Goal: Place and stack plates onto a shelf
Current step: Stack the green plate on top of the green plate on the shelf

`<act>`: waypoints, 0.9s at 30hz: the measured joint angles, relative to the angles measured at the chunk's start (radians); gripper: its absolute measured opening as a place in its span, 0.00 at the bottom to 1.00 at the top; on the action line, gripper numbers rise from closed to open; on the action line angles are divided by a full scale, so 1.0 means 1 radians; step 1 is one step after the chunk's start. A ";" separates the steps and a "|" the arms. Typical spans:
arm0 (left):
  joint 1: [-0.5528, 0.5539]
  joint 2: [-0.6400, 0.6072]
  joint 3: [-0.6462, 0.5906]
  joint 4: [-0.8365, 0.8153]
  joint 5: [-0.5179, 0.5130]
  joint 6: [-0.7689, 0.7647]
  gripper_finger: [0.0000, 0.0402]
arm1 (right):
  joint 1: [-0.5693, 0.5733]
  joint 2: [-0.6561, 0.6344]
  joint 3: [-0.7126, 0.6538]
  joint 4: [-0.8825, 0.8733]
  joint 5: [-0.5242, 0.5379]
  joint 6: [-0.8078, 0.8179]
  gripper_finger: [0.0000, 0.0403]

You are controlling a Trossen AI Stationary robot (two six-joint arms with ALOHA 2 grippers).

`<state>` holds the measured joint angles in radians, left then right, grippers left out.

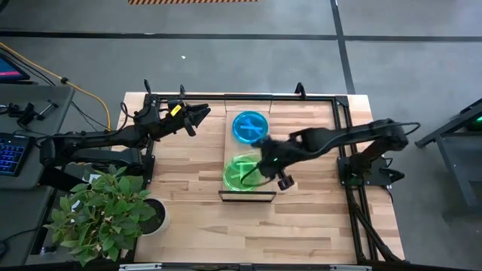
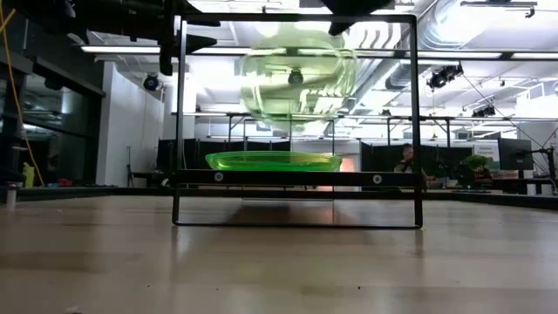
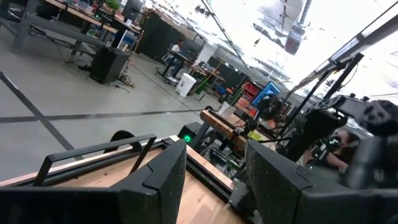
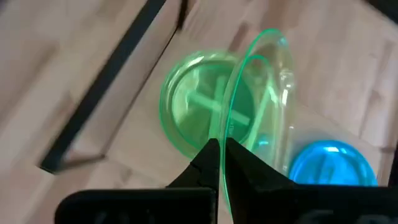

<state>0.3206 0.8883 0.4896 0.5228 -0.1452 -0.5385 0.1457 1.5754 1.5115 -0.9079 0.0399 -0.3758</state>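
The shelf point(image 1: 234, 147) is a light-wood board with a black frame, seen edge-on in the low view point(image 2: 296, 178). A cyan-blue plate point(image 1: 250, 126) rests flat on its far half and a lime-green plate point(image 1: 238, 178) point(image 2: 273, 160) on its near half. My right gripper point(image 1: 260, 165) hangs over the green plate, shut on another lime-green plate point(image 2: 296, 83) that is tilted steeply. My left gripper point(image 1: 202, 114) waits open near the table's far left, away from the shelf. My right gripper pinches the lifted green plate by its rim point(image 4: 227, 138) between the two fingers point(image 4: 208, 163). The plate is clear of the shelf, standing nearly on edge point(image 4: 261, 93), above the resting green plate point(image 4: 196, 106).
A black metal frame point(image 1: 248, 96) runs around the table's far part and sides. A potted plant point(image 1: 105, 211) stands at the near left corner. The shelf's upright black frame point(image 2: 414, 122) rises around the plates. A person point(image 2: 405, 161) shows far off in the room.
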 joint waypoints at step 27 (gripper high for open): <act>0.000 0.000 0.000 -0.001 0.000 -0.009 0.39 | 0.003 0.167 0.009 -0.025 -0.049 -0.673 0.00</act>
<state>0.3206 0.8883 0.4896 0.5217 -0.1448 -0.5475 0.1486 1.7424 1.5208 -0.9330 -0.0090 -1.0487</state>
